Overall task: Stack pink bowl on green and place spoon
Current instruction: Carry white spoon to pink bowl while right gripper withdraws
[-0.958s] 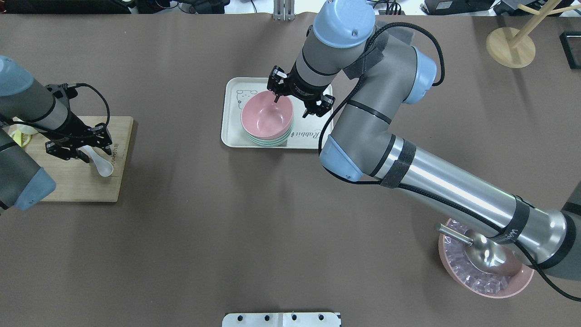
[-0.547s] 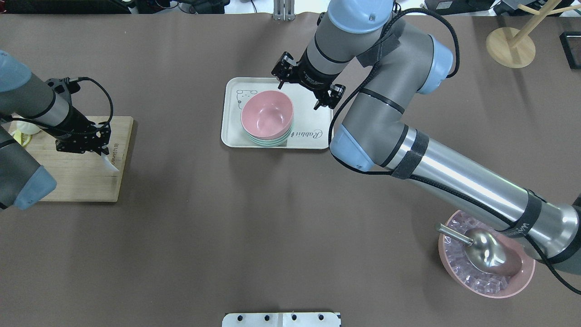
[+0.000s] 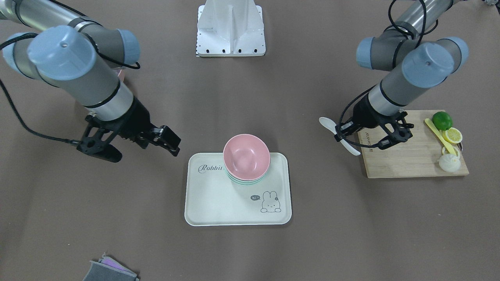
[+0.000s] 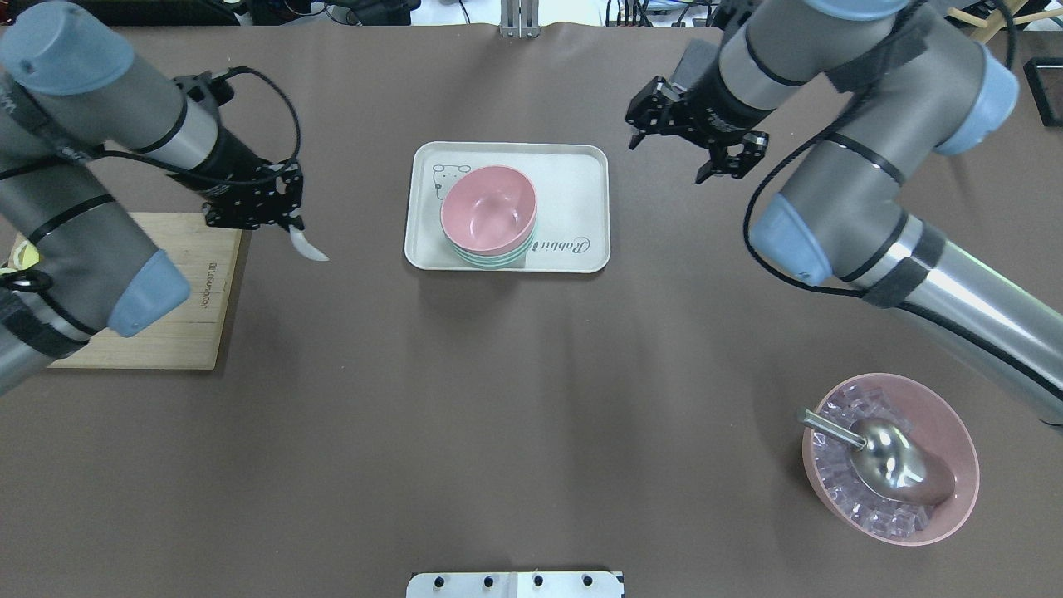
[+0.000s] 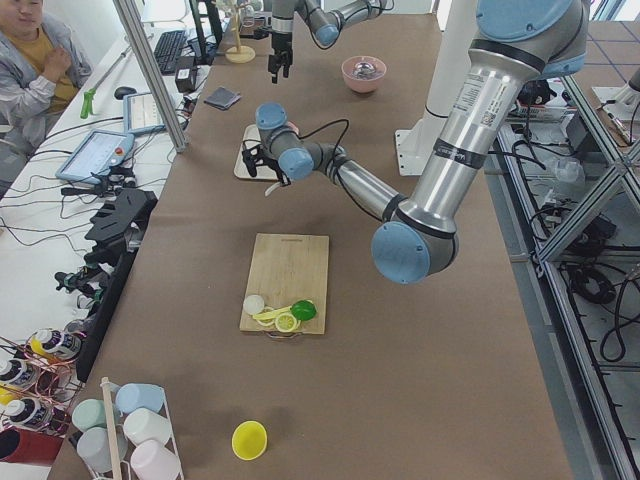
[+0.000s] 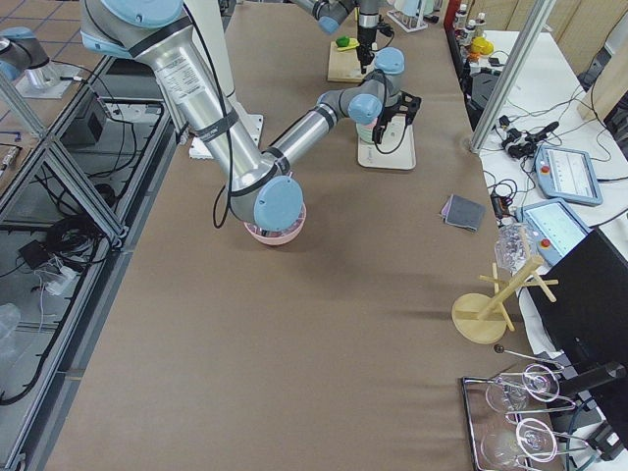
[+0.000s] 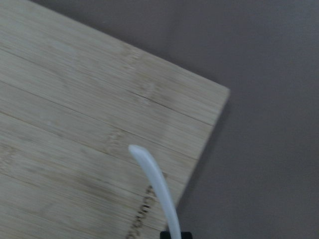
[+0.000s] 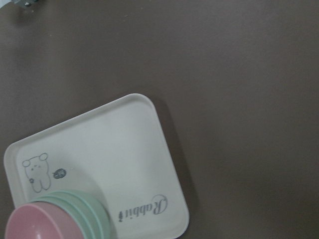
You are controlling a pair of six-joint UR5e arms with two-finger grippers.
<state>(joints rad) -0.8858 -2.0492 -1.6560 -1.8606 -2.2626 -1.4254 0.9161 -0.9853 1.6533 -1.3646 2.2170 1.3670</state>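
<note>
We see the pink bowl (image 4: 488, 208) nested on top of the green bowls (image 4: 500, 259), at the middle of the tray (image 4: 573, 170). Seen from overhead, the left claw (image 4: 287, 223) hangs at nine o'clock from the tray, clamped on the white spoon (image 4: 309, 249), which is in the air just off the cutting board (image 4: 166, 324) corner nearest the tray. The right claw (image 4: 667, 159) hovers at two o'clock from the tray, its fingers apart and holding nothing.

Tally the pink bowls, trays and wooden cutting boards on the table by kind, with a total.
Pink bowls: 2, the stacked bowl and the ice bowl
Tray: 1
Cutting board: 1
Total: 4
</note>
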